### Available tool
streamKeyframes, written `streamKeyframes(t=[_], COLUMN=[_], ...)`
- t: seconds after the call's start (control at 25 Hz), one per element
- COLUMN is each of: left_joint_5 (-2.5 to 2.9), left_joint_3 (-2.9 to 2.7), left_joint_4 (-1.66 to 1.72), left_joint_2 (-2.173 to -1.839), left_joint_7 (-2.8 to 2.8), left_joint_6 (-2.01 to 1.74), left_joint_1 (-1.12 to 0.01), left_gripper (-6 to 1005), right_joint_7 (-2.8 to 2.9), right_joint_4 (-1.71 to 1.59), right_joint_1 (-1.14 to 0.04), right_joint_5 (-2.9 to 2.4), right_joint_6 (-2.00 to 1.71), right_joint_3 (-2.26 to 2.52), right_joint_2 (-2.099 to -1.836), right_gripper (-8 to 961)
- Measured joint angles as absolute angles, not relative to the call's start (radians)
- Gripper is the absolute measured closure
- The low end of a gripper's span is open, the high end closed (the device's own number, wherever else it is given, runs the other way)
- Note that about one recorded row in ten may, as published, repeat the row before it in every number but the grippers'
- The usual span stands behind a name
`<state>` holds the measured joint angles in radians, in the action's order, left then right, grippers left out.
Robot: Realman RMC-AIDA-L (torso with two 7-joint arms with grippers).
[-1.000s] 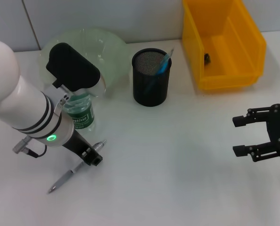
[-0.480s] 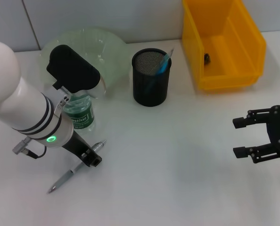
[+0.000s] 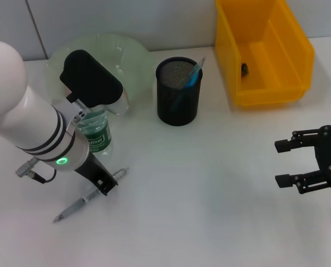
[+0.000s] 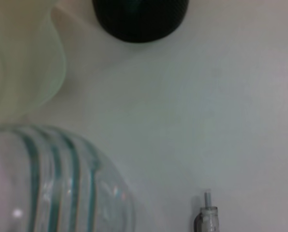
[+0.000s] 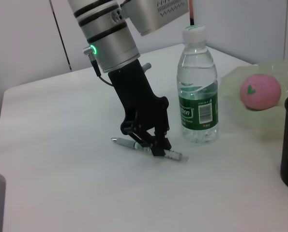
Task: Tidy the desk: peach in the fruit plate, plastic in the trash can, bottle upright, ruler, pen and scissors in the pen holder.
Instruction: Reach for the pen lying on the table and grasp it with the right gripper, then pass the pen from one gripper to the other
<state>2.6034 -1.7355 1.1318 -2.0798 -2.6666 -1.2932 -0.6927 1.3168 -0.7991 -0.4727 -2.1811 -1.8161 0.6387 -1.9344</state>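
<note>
I have the left gripper down at the table surface, its fingers closed around the pen near the clip end; the right wrist view shows both fingertips pinching the barrel, with the pen lying flat on the table and sticking out past the fingers on both sides. The bottle stands upright just behind the gripper, beside the left forearm and very close to it; in the left wrist view its ribbed shoulder fills the near corner, with the pen's end just beside it. The fruit plate lies beyond the bottle, largely covered by the arm's black housing in the head view; the right wrist view shows the peach resting in it. The pen holder stands well apart from the left gripper, past the bottle, already holding a blue item. The yellow trash can stands farther off still, with a small dark object inside. The right gripper hovers over bare table well apart from all of these, fingers spread and holding nothing.
</note>
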Motion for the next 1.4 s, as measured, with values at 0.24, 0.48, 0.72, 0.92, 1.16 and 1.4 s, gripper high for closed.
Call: streamKeyframes(t=[0.24,0.48,0.72,0.92,1.16,1.4], left_joint_5=[2.6,2.599,2.598,2.597,2.569,2.537], left_joint_3=[-1.744,-1.745,-1.744,-1.744,-1.744,-1.751], left_joint_4=[1.132,1.161,1.201,1.247,1.385,1.502], left_joint_2=[-2.08,-2.08,-2.08,-2.08,-2.079,-2.078], left_joint_7=[-2.655,-2.654,-2.654,-2.655,-2.655,-2.651], left_joint_6=[-1.298,-1.329,-1.344,-1.358,-1.358,-1.319], left_joint_1=[-0.695,-0.696,-0.695,-0.69,-0.655,-0.625], left_gripper=[859,874,875,875,876,877], right_joint_7=[1.317,1.311,1.31,1.31,1.311,1.296], right_joint_4=[-0.799,-0.799,-0.801,-0.807,-0.839,-0.851], right_joint_1=[-0.47,-0.465,-0.465,-0.465,-0.458,-0.443], right_joint_5=[-2.181,-2.181,-2.177,-2.172,-2.158,-2.146], right_joint_6=[-1.816,-1.816,-1.816,-1.813,-1.816,-1.81], right_joint_3=[0.637,0.63,0.629,0.622,0.557,0.473], right_joint_2=[-1.934,-1.936,-1.936,-1.936,-1.939,-1.946], right_gripper=[170,170,170,170,170,170])
